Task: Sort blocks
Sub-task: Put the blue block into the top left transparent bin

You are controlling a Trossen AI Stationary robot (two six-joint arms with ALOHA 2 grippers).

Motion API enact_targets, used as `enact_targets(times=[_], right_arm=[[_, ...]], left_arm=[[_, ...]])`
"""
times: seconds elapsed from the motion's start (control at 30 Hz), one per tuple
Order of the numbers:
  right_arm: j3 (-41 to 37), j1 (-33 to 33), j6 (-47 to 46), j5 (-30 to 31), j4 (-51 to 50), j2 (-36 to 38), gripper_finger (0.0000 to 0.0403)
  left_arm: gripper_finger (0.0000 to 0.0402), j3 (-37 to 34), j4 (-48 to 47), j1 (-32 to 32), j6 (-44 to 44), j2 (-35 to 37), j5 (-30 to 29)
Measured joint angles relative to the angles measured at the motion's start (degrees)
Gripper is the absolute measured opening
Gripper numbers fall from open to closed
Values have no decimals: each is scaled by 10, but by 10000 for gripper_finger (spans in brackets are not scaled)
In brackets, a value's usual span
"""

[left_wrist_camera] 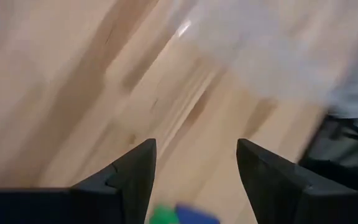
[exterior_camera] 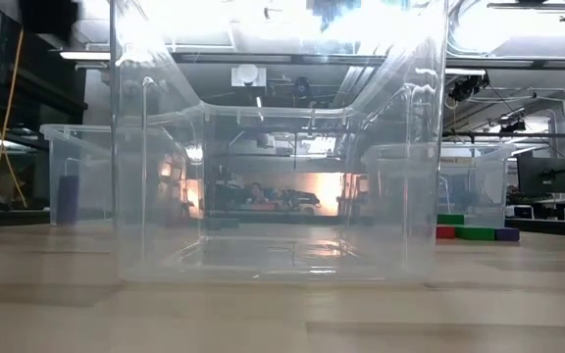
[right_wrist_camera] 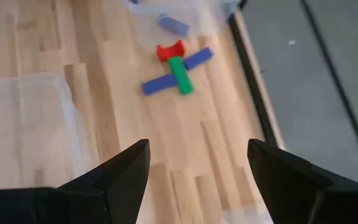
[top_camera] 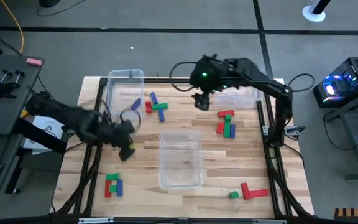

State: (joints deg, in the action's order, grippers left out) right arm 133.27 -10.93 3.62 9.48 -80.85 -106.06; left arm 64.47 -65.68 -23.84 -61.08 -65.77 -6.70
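Blocks (top_camera: 228, 122) scattered in clusters across table (top_camera: 142, 180). Left gripper (top_camera: 127, 149) half open, empty, beside middle clear bin (top_camera: 180, 160). Right gripper (top_camera: 201, 101) wide, empty, near red-green-blue cluster (right_wrist_camera: 178, 66).

**Robot body: dark arms, wedge fingers**

You see two black jointed arms from above. The right arm (top_camera: 253, 73) is glossy black with a green light glowing near its wrist and a thin black cable looping behind it. The left arm (top_camera: 73, 121) is matte black, blurred, with a dark cable loop near its wrist. In both wrist views your fingers (right_wrist_camera: 120, 177) read as flat, dark, angular wedges with pointed tips (left_wrist_camera: 132, 168). Screws and markings can't be made out.
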Motion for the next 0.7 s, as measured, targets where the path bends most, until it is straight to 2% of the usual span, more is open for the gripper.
enact_targets(times=[0.13, 0.23, 0.33, 0.47, 0.57, 0.7], right_arm=[[0, 2, -16, 25, -9, 25, 266], [0, -3, -9, 25, -11, 34, 266], [0, -7, 6, 25, -11, 35, 266], [-1, -7, 36, 24, -10, 34, 266], [-1, -7, 43, 19, -9, 34, 263], [-1, -7, 42, 15, -13, 34, 251]], left_arm=[[211, 0, -31, -105, -204, -88, -18], [211, 0, -4, -163, -316, -154, 3], [211, 0, 46, -202, -357, -210, 53], [196, 0, 112, -240, -357, -266, 99], [143, 0, 134, -258, -330, -298, 139], [26, 0, 124, -265, -268, -317, 147]])
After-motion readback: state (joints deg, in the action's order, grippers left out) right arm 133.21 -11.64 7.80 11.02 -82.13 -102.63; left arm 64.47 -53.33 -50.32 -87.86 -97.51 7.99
